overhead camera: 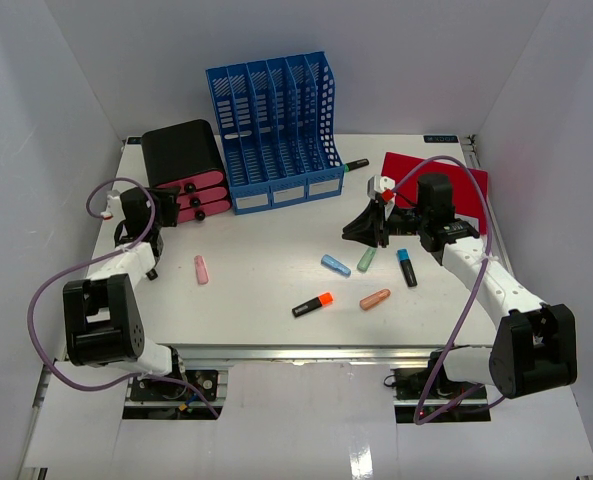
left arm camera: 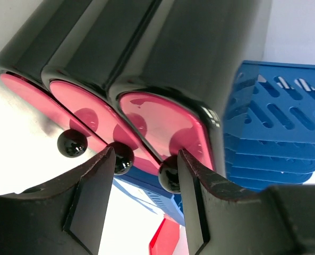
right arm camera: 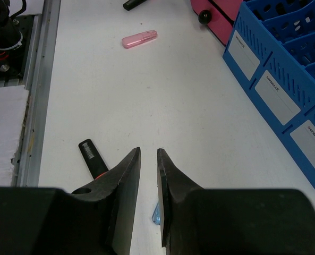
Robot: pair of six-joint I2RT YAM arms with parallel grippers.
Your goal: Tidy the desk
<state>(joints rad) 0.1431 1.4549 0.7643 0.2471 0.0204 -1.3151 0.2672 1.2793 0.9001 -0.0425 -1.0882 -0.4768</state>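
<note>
The desk (overhead camera: 266, 225) is a white tabletop with loose pens scattered on it. They are a pink highlighter (overhead camera: 201, 269), a blue one (overhead camera: 335, 265), a green one (overhead camera: 366, 260), a salmon one (overhead camera: 375, 298), a dark marker (overhead camera: 406, 267) and an orange-black marker (overhead camera: 313, 304). My left gripper (overhead camera: 156, 216) is open and empty just left of the black drawer unit (overhead camera: 183, 160). In the left wrist view my left gripper (left arm camera: 145, 178) faces the unit's pink drawer fronts (left arm camera: 162, 127) and black knobs. My right gripper (overhead camera: 366, 228) is shut and empty above the desk. In the right wrist view my right gripper (right arm camera: 149, 159) hangs over the orange-black marker and the blue highlighter.
A blue file organizer (overhead camera: 276, 130) stands at the back, right of the drawer unit. A black marker (overhead camera: 354, 165) lies beside it. A red folder (overhead camera: 456, 180) lies at the back right under the right arm. White walls enclose three sides.
</note>
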